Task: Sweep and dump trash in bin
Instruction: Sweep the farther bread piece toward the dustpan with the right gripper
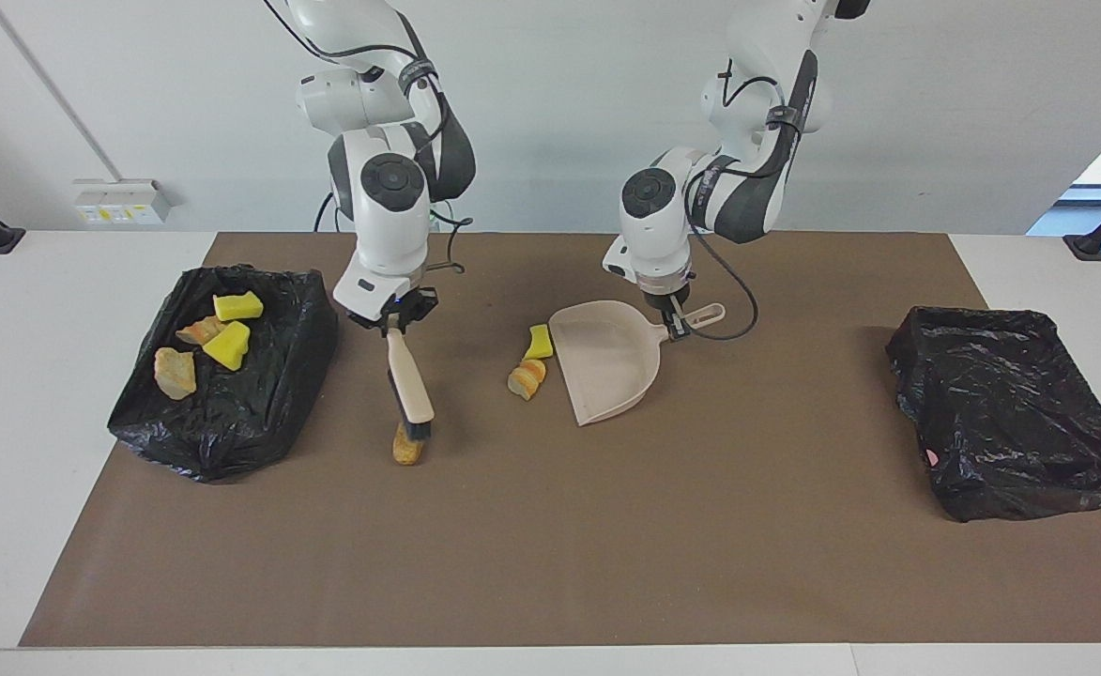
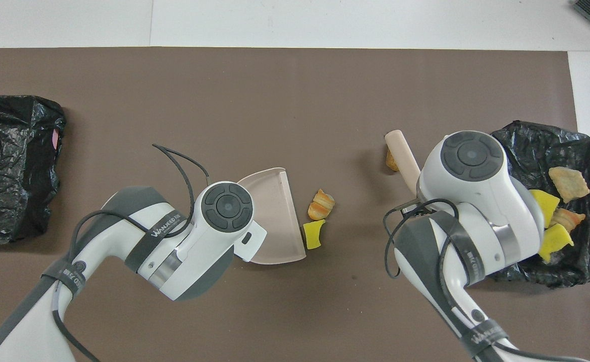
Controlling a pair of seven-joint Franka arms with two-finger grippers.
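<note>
The right gripper [image 1: 392,322] grips a beige brush [image 1: 409,380], its bristles touching a brown pastry lump [image 1: 406,448] near the trash-filled black bin [image 1: 259,394]. The left gripper [image 1: 670,322] clamps the dustpan [image 1: 606,361] handle; a yellow sponge chunk [image 1: 539,342] and a croissant piece [image 1: 526,378] lie just beside its mouth.

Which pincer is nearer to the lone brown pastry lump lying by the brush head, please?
Right. The right pincer holds the brush, whose head is at the lone pastry lump. The left pincer grips the dustpan handle, toward the left arm's end.
</note>
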